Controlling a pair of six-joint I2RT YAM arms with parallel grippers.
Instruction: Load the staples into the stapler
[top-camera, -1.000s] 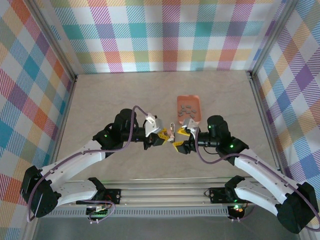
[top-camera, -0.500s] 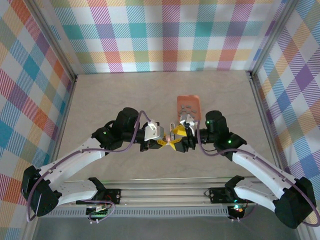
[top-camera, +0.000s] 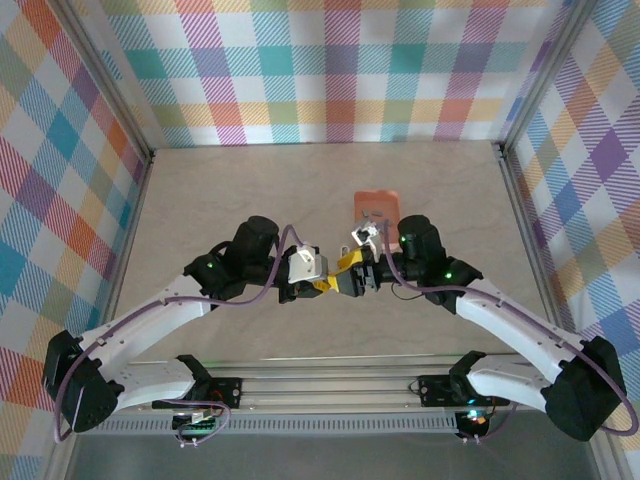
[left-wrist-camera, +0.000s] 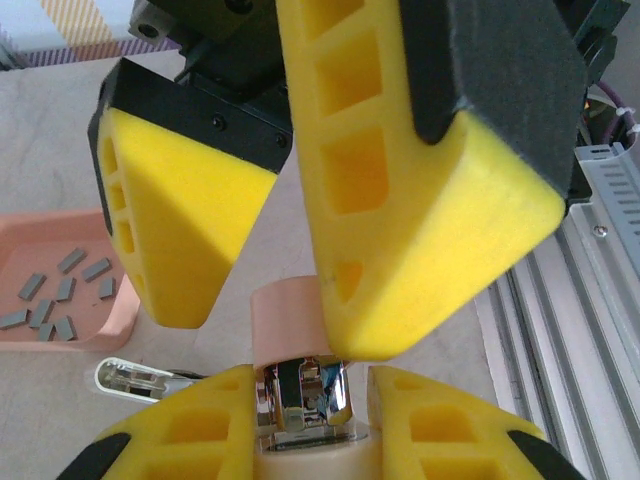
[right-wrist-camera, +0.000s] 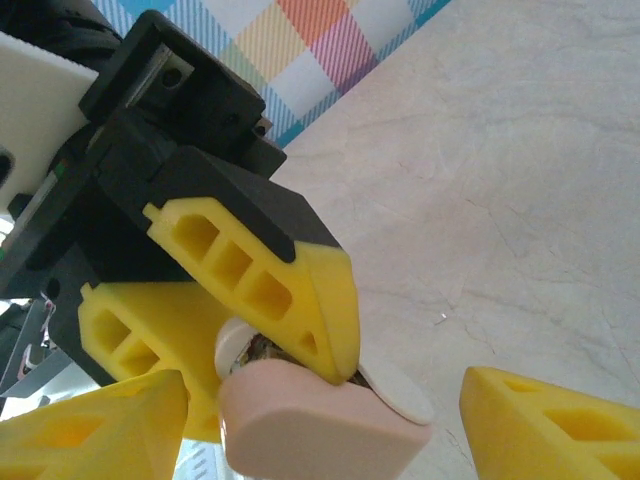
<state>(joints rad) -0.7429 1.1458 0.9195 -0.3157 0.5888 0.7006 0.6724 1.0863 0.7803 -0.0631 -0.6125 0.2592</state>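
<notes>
Plaid walls close in a pale marbled worktop (top-camera: 220, 200), where a salmon tray (left-wrist-camera: 118, 318) sits just beyond the arms, with a scatter of short grey staples (left-wrist-camera: 65, 290) lying loose inside it. Near the tray, between the two arms, the left end effector (left-wrist-camera: 305, 425) pinches the stapler (left-wrist-camera: 298, 392) by its metal body, while the right end effector (right-wrist-camera: 320, 425) stands spread, its yellow fingers (left-wrist-camera: 190, 220) on either side of the stapler's pale top

My table (top-camera: 230, 190) is a pale beige marbled slab under even light. Walls (top-camera: 330, 70) of bright pastel check close it in on three sides, with metal posts (top-camera: 105, 78) at the far corners and a grooved metal rail (top-camera: 330, 385) along my near edge.
</notes>
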